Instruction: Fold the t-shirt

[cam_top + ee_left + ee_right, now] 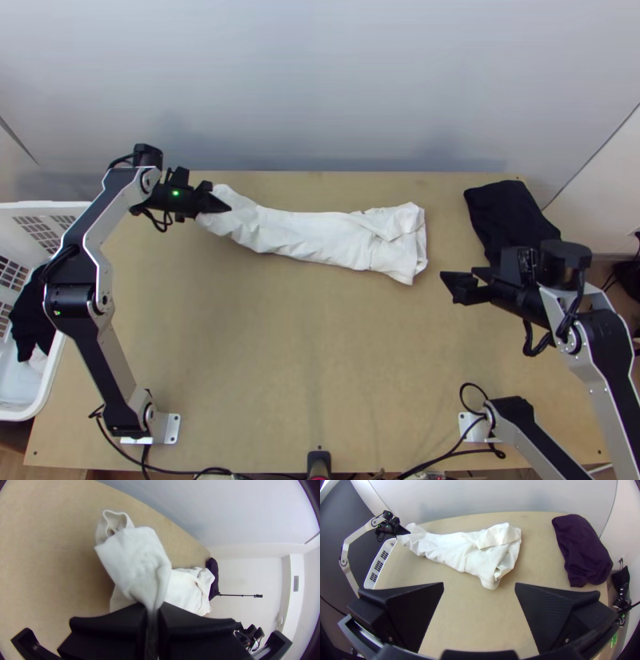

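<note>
The white t-shirt (320, 234) lies as a long narrow strip across the table's far half, its right end folded over and uneven. My left gripper (218, 204) is at the strip's left end, which is lifted. In the left wrist view my left gripper (152, 613) is shut on white cloth (136, 556), pinched into a narrow pleat between the fingers. To the right of the shirt and nearer the table's front, my right gripper (460, 288) stands open, apart from the cloth. From the right wrist, my right gripper (479, 590) shows a wide gap and the t-shirt (453, 548) beyond it.
A dark folded cloth (508, 212) lies at the table's far right, beyond my right gripper. Off the table's left side stands a white basket (52, 376) holding dark and white cloth. A wall rises behind the table (264, 352).
</note>
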Controlling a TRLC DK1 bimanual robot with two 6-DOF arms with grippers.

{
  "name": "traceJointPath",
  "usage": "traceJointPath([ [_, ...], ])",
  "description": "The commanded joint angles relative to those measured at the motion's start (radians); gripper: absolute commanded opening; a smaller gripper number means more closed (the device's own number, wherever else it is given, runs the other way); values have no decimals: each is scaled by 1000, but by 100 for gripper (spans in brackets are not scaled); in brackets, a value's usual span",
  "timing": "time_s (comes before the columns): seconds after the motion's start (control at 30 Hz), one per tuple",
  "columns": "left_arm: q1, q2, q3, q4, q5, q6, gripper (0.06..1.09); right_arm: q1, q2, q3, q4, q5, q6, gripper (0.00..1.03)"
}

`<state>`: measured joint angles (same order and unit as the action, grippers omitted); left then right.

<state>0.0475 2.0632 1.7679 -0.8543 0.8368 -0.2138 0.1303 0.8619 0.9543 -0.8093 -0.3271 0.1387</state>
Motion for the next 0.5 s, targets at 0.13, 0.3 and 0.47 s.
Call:
traceJointPath([
  [0.13, -144, -38, 38, -35, -97, -6, 9, -29, -113, -134, 5, -23, 22, 99],
  [0.3, -216, -23, 102, -43, -134, -32, 9, -44, -169, -192, 5, -35, 35, 99],
  [0.47, -284, 15, 202, -49, -176, -72, 9, -64, -208, -227, 5, -49, 50, 99],
])
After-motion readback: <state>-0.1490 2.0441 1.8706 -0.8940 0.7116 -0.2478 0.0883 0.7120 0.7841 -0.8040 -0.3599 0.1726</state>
